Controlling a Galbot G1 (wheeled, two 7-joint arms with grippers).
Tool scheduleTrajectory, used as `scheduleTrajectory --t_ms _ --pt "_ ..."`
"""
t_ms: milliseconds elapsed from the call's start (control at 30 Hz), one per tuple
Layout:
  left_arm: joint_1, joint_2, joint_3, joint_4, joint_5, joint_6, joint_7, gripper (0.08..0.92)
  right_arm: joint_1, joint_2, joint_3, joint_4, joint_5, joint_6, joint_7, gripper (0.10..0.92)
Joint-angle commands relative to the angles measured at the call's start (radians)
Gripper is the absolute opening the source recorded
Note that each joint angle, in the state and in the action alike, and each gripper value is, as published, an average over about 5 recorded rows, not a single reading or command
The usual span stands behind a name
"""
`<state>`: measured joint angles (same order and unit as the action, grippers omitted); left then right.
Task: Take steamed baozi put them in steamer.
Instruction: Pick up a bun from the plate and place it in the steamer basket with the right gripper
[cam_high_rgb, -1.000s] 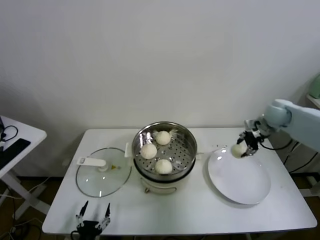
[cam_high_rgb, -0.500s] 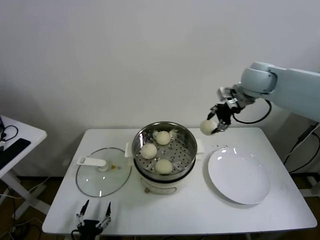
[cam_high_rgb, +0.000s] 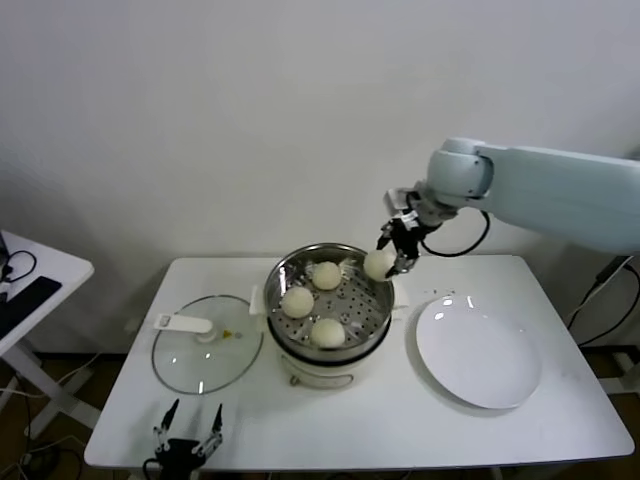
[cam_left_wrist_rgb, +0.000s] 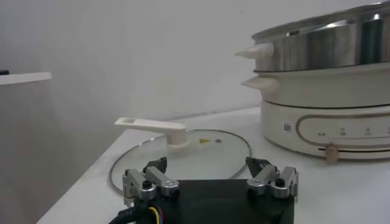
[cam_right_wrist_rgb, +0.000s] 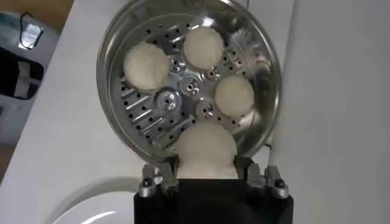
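The shiny steel steamer (cam_high_rgb: 375, 282) stands on its cream pot base at the table's middle and holds three baozi (cam_high_rgb: 327, 275) (cam_high_rgb: 297, 302) (cam_high_rgb: 327, 332). My right gripper (cam_high_rgb: 386, 258) is shut on a fourth baozi (cam_high_rgb: 379, 264) and holds it above the steamer's right rim. The right wrist view shows this baozi (cam_right_wrist_rgb: 206, 150) between the jaws, over the steamer (cam_right_wrist_rgb: 266, 79) with its three buns. My left gripper (cam_high_rgb: 186, 432) is open and empty, parked low at the table's front left edge; it also shows in the left wrist view (cam_left_wrist_rgb: 210, 176).
A flat glass lid (cam_high_rgb: 207, 343) with a white handle lies left of the steamer. A bare round white plate (cam_high_rgb: 478, 351) lies to its right. A small side table (cam_high_rgb: 30, 285) stands at the far left.
My right gripper has carried the baozi from above the white plate, up and to the left, to above the steamer's right rim. The left arm has not moved.
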<state>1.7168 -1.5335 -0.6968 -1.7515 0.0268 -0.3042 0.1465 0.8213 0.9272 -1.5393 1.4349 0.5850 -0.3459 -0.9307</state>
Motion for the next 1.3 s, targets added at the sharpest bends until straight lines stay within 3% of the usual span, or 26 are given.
scheduleTrajectory --t_ms 33,1033,1133,1300 --pt "-0.001 0.000 -0.002 0.007 0.000 -0.001 0.000 0.823 -0.187 0.051 0.052 -0.032 -0.054 -0.025 0.033 0.619" --pt "-0.006 0.001 -0.004 0.014 0.008 -0.012 -0.003 0.823 -0.292 0.110 0.113 -0.155 -0.116 -0.011 0.047 0.623" --pt "-0.005 0.001 -0.005 0.014 0.008 -0.012 -0.003 0.823 -0.277 0.102 0.110 -0.146 -0.076 -0.008 0.048 0.652" --pt "-0.004 0.002 -0.008 0.011 0.007 -0.012 -0.003 0.823 -0.189 0.060 0.087 -0.112 -0.005 -0.002 0.042 0.775"
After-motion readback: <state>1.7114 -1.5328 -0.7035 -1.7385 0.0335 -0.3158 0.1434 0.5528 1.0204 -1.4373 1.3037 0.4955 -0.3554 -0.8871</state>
